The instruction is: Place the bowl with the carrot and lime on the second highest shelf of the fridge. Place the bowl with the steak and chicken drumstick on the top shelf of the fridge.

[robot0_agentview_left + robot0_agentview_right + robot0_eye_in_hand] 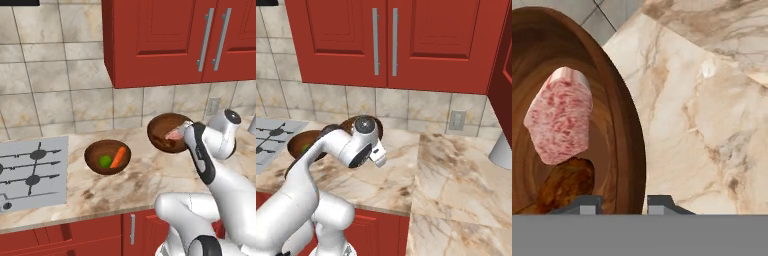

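1. On the counter [150, 175] sit two wooden bowls: the veg bowl [107, 157] with the carrot [118, 157] and lime [105, 161] stays flat near the stove [32, 172], and the meat bowl [169, 132] is up off the marble, tilted, with the gripper [624, 204] clamped on its rim.
2. Fingers are closed on that rim, one tip inside the wall and one outside, going by the hand view. So the grab looks done, and the job now is carrying it.
3. Steak [559, 116] is lying against the inner wall and the drumstick [564, 184] sits low by the fingers. With the bowl tipped like that, I'd level the wrist first so nothing slides out.
4. Rim pinch on a glossy bowl seems sketchy to me, since the weight hangs off one side. Slow swings, no jerky base moves.
5. No fridge visible from here, just red cabinets [386, 40] and tile, so the base probably has to drive. Keep the bowl close in and clear of the cabinets while turning.
6. This one goes to the top shelf, veg bowl after.
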You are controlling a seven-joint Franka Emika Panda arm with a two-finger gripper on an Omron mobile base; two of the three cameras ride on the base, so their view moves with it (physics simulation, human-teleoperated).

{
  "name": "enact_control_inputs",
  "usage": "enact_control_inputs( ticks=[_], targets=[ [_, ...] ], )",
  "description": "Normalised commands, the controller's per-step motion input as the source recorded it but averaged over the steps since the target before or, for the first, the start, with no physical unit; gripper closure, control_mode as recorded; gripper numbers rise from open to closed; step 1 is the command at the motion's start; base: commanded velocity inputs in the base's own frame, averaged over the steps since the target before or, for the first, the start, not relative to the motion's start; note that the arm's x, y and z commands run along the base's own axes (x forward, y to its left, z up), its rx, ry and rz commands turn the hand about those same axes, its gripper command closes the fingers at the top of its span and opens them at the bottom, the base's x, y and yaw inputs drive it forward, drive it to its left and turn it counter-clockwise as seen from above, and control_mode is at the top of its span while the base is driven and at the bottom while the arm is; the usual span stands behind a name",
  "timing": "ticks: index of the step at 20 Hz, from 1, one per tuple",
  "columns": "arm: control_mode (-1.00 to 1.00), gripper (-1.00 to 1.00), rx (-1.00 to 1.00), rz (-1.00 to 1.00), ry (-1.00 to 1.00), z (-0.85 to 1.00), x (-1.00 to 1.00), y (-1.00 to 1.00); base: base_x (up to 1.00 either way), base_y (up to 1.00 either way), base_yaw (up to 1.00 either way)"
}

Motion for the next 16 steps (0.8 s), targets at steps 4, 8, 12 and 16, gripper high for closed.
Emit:
enact_control_inputs(
  ticks=[4, 8, 12, 16],
  targets=[
    [-1.0, 1.0, -0.15, 0.0, -0.08, 1.0, -0.46, 0.51, 0.0, 0.0, 0.0],
    [-1.0, 1.0, -0.07, 0.0, -0.09, 0.96, -0.57, 0.39, 0.0, 0.0, 0.0],
    [-1.0, 1.0, 0.07, 0.0, -0.01, 0.99, -0.6, 0.24, 0.0, 0.0, 0.0],
    [-1.0, 1.0, 0.18, 0.0, 0.11, 0.57, -0.44, 0.24, 0.0, 0.0, 0.0]
  ],
)
